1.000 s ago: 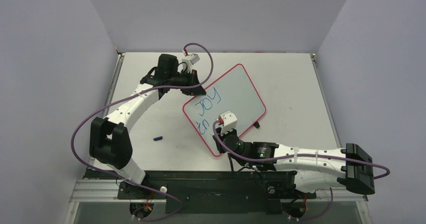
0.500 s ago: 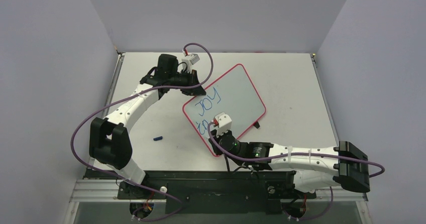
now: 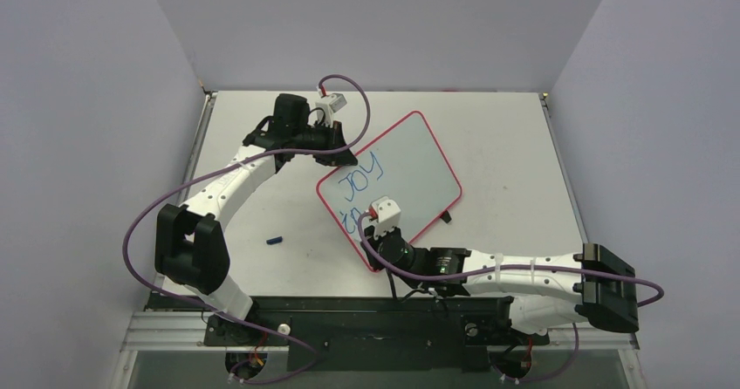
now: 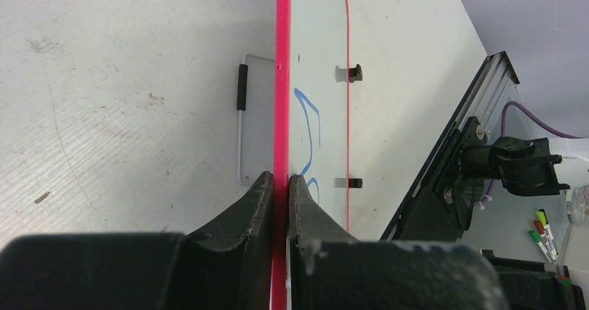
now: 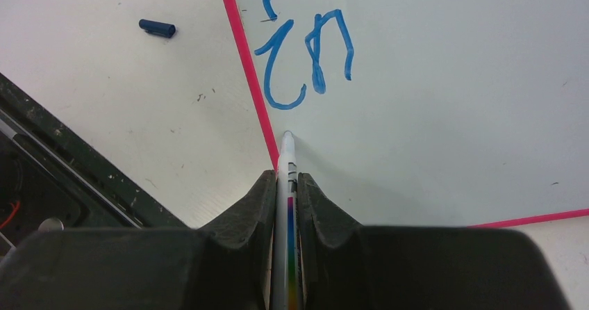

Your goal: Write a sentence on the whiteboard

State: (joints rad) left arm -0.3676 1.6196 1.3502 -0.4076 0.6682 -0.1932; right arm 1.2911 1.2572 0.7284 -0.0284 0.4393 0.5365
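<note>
Table (image 3: 489,127): whiteboard (image 3: 410,167) stands tilted near its centre, turned so its long axis runs 1 to 7 o'clock.

Left gripper (image 4: 280,179): clamped narrow on the board's red frame at the board's 10 o'clock edge, one jaw on each face. It acts as the steady.

Right gripper (image 5: 286,176): at the board's 7 o'clock corner, closed tight on a marker (image 5: 287,164). The tip points to 12 in the wrist view, just inside the frame. Can't confirm whether the tip touches.

Writing: first line (image 3: 359,178) done in blue; second line (image 5: 305,53) done too, a few letters.

Marker cap (image 3: 275,240): loose on the table, at 8 o'clock, well apart from the board.

Step in hand (judgement): mid-sentence, about to start line three.

Next move calls for placing the tip below the second line, clear of the frame, with light, even pressure while the left hold stays firm.
</note>
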